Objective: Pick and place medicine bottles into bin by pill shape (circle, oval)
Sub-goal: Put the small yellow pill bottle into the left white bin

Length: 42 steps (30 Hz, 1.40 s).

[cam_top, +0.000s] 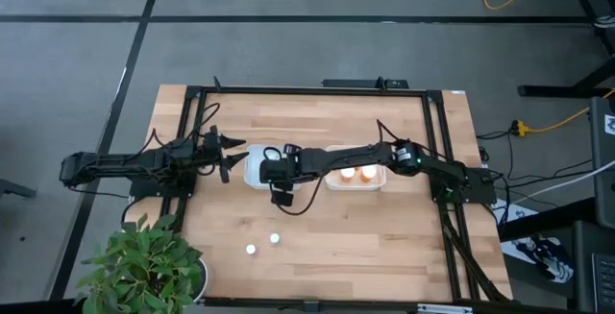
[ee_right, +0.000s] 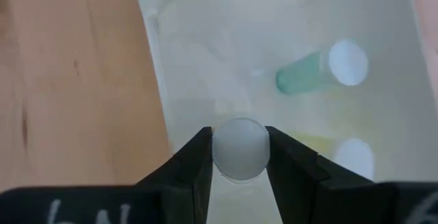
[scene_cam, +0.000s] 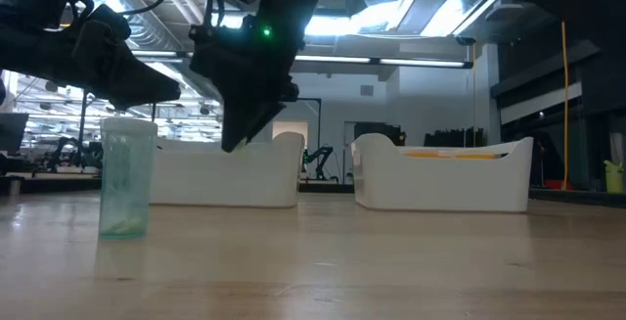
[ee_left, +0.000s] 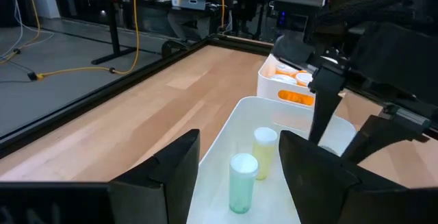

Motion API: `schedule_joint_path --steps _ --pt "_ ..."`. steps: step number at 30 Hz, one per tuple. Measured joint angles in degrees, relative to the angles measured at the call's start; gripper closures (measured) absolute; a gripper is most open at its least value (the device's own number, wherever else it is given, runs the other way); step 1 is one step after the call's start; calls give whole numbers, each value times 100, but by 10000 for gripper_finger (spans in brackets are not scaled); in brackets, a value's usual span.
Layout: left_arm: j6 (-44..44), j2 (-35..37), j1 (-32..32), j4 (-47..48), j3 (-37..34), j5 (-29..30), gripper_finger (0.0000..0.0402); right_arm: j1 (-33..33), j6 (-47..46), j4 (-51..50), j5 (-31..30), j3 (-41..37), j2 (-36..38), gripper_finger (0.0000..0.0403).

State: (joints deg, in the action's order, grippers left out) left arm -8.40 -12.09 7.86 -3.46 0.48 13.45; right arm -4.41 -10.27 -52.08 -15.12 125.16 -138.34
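— Where's the right gripper [ee_right: 239,157] now?

— Over the left white bin [cam_top: 258,165], near the table's centre. Its fingers are clamped on a small pale bottle [ee_right: 240,148], white cap up, held above the bin's near wall.

— Anything already in that bin?

— Two pale bottles. From the left wrist they stand upright side by side: a greenish one [ee_left: 242,181] and a yellowish one [ee_left: 264,153] just beside it.

— And the other bin?

— The right white bin [cam_top: 331,181] stands a gap apart from the first, at its three o'clock. Orange bottles [cam_top: 356,172] sit inside it, white caps showing.

— Any bottles still on the table?

— Two small ones [cam_top: 262,244], near each other at about six o'clock from the left bin, well apart from it. The level camera shows one pale green bottle [scene_cam: 126,176] upright on the wood.

— The left gripper [cam_top: 231,153]?

— It hangs at the left bin's nine o'clock, fingers half open, holding nothing.
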Motion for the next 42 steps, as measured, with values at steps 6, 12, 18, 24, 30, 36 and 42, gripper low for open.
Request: schedule_joint_path --steps 6,12,18,24,30,36,42 --pt "0 0 -2 0 0 0 208 18 -494 -168 -30 2 2 282" --pt "0 0 -2 0 -1 0 208 11 -1299 -420 -352 2 2 281" --pt "0 0 0 0 0 0 208 13 -1913 -633 -381 2 2 281" --pt "0 -1 -2 0 0 0 208 13 -2229 -655 -381 2 -22 281" --pt "0 -1 -2 0 0 0 208 13 -2249 -648 -379 2 -22 281" --pt "0 0 -1 0 -1 0 208 16 -2246 -609 -377 2 -22 281" --pt "0 1 -1 0 -1 0 208 18 -2241 -548 -377 2 -22 281"
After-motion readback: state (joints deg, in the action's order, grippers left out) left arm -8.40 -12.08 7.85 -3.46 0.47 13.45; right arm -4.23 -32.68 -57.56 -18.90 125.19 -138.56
